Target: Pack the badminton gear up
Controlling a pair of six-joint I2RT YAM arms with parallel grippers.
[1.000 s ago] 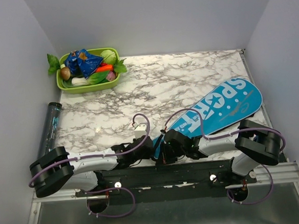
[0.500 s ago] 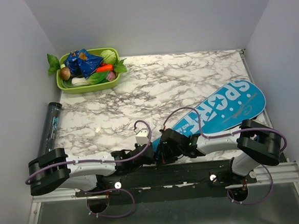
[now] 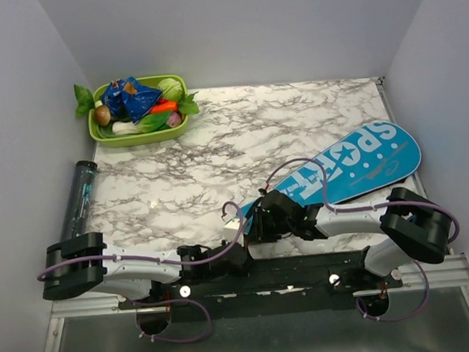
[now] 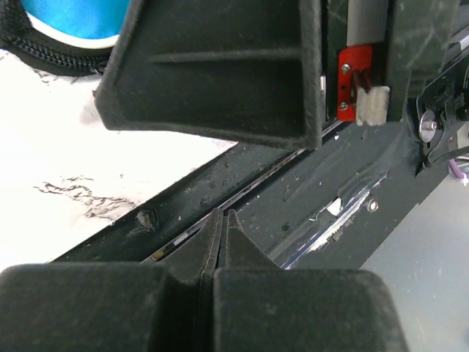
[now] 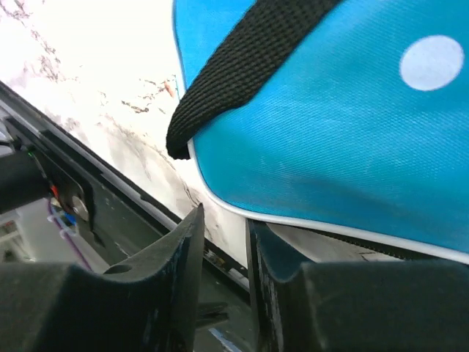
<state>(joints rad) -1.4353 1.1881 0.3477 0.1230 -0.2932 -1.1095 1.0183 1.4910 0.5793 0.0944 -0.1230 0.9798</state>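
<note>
The right gripper [image 3: 254,223] is a crack open and empty. The cover [image 3: 354,163] lies just ahead of its fingertips, narrow end nearest and long axis running away from it. The left gripper [image 4: 222,216] is closed on nothing and sits farther back, over the rail [image 4: 293,191].

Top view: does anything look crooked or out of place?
The blue cover lies diagonally, its wide end at the right edge of the table. The dark tube lies right along the left edge. Nothing looks spilled.

Top external: high, near edge, looking down over whole marble table [image 3: 216,137]. Wrists: very close; left faces base rail [image 4: 308,198], right faces SPORT cover [image 5: 330,132]; cover in all three.
</note>
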